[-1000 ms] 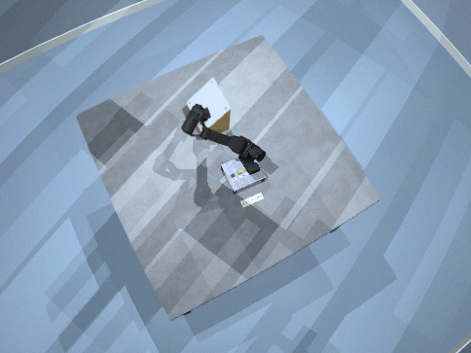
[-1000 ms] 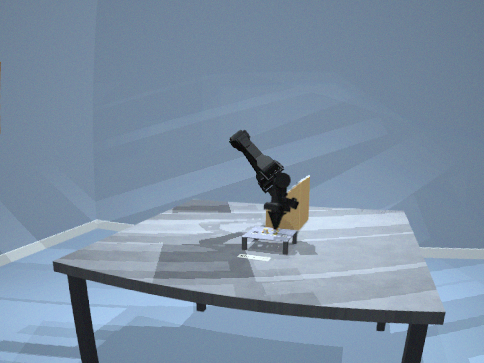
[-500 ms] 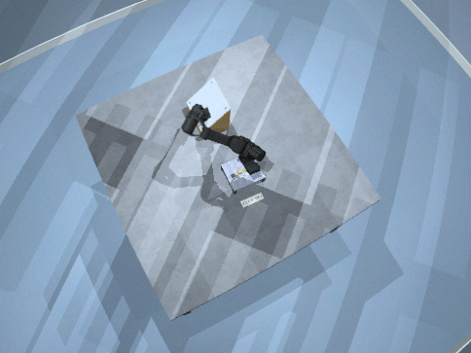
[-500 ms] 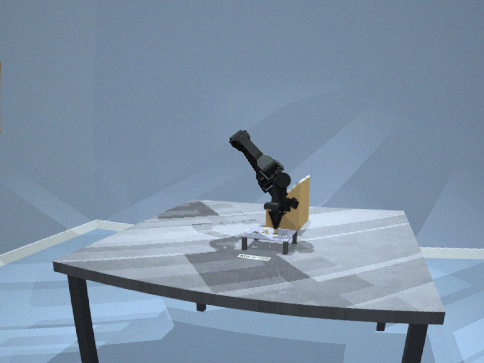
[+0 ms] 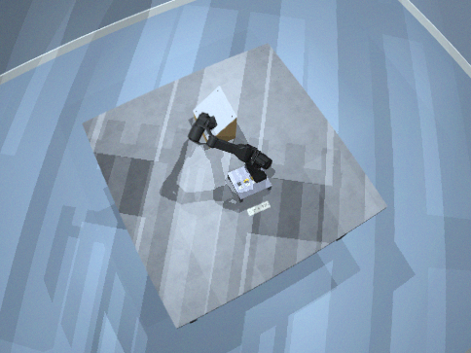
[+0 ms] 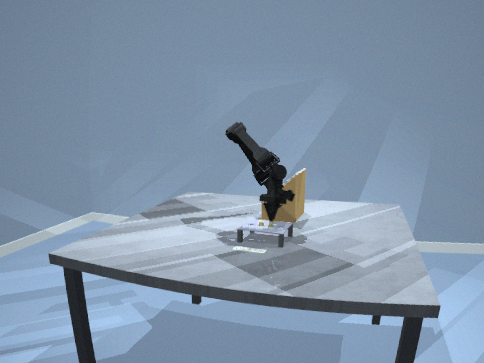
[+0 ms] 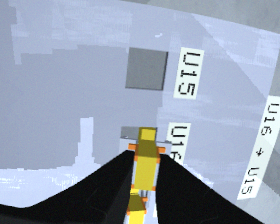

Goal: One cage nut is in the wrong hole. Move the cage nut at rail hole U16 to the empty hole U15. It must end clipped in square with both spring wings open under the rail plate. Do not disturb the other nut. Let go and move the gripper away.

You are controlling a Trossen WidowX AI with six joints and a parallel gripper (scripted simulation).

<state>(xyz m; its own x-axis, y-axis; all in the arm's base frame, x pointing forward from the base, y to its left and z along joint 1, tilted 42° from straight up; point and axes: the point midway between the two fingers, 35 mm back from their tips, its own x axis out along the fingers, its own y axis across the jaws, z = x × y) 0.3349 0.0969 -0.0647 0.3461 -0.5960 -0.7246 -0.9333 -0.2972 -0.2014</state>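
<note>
Grey counter [image 5: 292, 122] [image 6: 200, 270]. Wrist view: "U15" label [image 7: 188, 71] upper right, "U16 → U15" card [image 7: 258, 147] [image 5: 258, 206] [image 6: 247, 249] right edge. Claw [image 7: 145, 161] [image 5: 252, 179] [image 6: 271, 221] nearly closed, gripping yellow cage nut [image 7: 147, 165], lower centre, by U16.

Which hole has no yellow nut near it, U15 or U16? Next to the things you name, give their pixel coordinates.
The U15 hole [image 7: 146, 69]: only bare gray shows through it, while the yellow nut [image 7: 146, 167] is at U16.
</note>
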